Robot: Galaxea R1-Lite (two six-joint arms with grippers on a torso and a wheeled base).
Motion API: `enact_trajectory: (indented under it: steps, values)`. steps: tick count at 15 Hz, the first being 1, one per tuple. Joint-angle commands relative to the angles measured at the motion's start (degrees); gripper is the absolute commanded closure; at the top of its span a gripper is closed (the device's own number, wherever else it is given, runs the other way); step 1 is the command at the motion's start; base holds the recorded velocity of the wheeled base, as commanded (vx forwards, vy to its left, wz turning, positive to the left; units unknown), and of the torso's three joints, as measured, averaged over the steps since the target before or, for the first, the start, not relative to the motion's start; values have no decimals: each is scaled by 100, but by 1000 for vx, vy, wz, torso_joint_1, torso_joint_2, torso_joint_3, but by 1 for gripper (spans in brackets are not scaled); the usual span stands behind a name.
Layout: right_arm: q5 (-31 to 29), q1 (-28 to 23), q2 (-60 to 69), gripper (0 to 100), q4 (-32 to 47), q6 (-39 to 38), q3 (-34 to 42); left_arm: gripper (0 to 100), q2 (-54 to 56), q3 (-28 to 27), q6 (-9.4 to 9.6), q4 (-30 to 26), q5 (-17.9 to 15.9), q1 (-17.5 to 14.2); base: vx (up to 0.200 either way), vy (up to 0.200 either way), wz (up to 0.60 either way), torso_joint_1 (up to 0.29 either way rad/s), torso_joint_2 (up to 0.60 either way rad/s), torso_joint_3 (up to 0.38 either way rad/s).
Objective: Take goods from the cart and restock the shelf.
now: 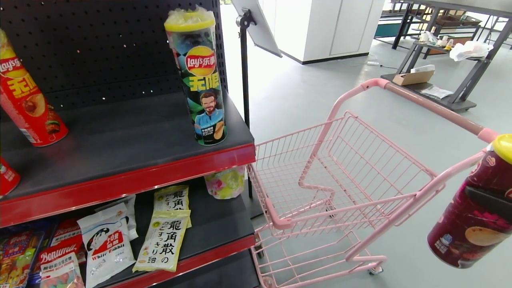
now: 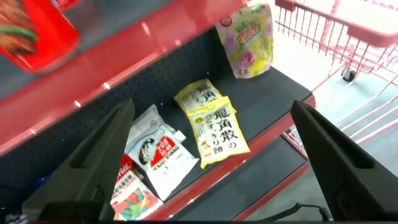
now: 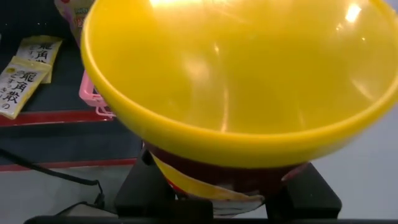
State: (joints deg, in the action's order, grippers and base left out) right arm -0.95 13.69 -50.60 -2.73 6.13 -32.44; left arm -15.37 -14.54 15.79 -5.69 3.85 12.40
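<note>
1. We face a black shelf (image 1: 120,136) with red edges. Just beside it a pink wire cart (image 1: 340,160) stands on a grey floor (image 1: 304,88), and dark tables (image 1: 460,102) stand well behind.
2. We count three cans on the upper board: one green can (image 1: 202,80) upright near the corner and two red cans (image 1: 28,104) at the left. Two yellow bags (image 1: 162,240) lie below.
3. Our right gripper (image 3: 227,196) is clamped on a maroon can (image 1: 476,216) with a yellow lid (image 3: 236,68), beside the cart's handle. Our left gripper (image 2: 211,104) is spread wide, holding nothing, before the lower board.

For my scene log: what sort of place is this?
Probably a mock shop inside a workshop: a red-edged snack shelf, a pink shopping cart beside it, and metal workbenches behind.
</note>
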Motion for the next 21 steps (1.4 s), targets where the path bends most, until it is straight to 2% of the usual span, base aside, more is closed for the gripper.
enact_trajectory:
  steps: [1, 5, 11, 15, 19, 21]
  values:
    - [7, 2, -55, 100, -8, 11, -17, 0, -10, -13, 3, -2, 1, -1, 0, 0, 0, 198, -535, -334]
    - [16, 2, -222, 100, -35, 46, -87, 0, -10, -57, 12, -2, 1, -1, 0, 0, 0, 223, -569, -353]
    - [16, 2, -442, 100, -52, 90, -272, 0, -45, -110, 144, -2, 19, -9, -33, 0, 0, 205, -497, -291]
    - [16, 2, -433, 100, -52, 134, -254, 0, -36, -110, 188, -11, 37, -9, -200, 0, 0, 25, -33, -27]
    - [-19, -7, -424, 100, -35, 143, -228, 0, -18, -110, 197, -2, 37, -1, 0, 0, 0, 0, 0, 0]
    - [-19, -7, -415, 100, -26, 143, -228, 0, -18, -110, 223, -2, 28, -1, 0, 0, 600, 17, 7, -2]
